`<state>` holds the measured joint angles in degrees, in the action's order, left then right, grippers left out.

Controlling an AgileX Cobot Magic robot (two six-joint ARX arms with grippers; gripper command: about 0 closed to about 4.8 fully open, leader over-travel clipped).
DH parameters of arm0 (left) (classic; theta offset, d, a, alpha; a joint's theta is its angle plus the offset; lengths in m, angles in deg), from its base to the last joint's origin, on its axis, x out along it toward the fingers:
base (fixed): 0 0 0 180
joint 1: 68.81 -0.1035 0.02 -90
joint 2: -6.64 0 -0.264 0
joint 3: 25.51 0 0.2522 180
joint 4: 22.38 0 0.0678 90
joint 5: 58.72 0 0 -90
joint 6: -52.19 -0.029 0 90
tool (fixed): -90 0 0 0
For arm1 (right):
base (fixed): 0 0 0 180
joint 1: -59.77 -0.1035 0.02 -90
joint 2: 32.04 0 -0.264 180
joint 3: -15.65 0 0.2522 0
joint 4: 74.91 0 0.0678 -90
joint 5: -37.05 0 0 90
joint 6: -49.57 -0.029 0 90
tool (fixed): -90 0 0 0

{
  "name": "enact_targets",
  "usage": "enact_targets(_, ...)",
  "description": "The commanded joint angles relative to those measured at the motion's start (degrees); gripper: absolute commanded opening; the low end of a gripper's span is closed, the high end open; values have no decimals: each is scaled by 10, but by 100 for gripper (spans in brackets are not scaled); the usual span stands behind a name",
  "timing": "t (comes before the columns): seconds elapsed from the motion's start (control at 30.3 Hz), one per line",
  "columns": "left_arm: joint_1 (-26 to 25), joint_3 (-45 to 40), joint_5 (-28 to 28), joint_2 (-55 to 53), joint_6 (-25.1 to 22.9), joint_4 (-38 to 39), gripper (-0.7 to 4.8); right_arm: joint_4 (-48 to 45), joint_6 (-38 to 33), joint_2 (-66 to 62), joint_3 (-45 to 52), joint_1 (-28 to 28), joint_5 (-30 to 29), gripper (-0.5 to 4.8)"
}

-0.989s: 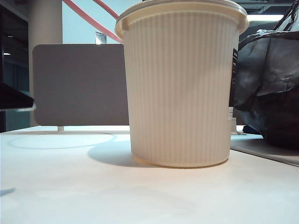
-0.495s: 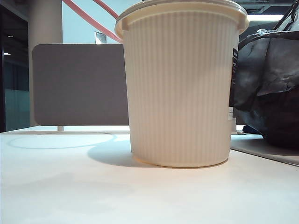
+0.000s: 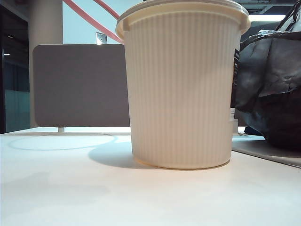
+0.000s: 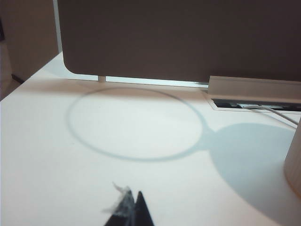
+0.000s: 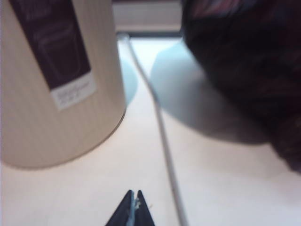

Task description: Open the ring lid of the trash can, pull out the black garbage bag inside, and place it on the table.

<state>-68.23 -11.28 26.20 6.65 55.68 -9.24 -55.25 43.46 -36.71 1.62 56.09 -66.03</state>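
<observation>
The can (image 3: 182,89) stood upright on the table (image 3: 70,193), filling the middle of the exterior view, its ribbed cream wall topped by a rolled rim. The bag (image 3: 270,89) sat out of the can, on the table to its right, bulky and crinkled, close beside the can's dark label strip (image 3: 235,77). A grey panel (image 3: 80,84) stood behind the can on the left. Whether the pink lid was still on the rim could not be told from this low angle.

Neither arm showed in the exterior view. The left gripper (image 4: 133,212) hung low over bare table with its jaws pressed together, holding nothing, facing the panel (image 4: 178,37) and a ring-shaped shadow (image 4: 136,125). The right gripper (image 5: 133,209) was likewise closed and empty, low over the table between the can (image 5: 56,80) and the bag (image 5: 244,66), near a thin white cable (image 5: 162,132).
</observation>
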Motion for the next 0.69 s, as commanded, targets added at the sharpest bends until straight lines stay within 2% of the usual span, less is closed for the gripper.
enact_targets(0.03, -3, 1, -1, -2, 0, -3, -6, -7, 2, 18, 1, 16, 1, -1)
enact_targets(0.33, -3, 1, -1, -2, 0, -3, -6, -14, 2, 45, 1, 78, 1, -1)
enact_targets(0.69, -3, 1, -1, -2, 0, -2, -6, -14, 2, 45, 1, 85, 1, -1)
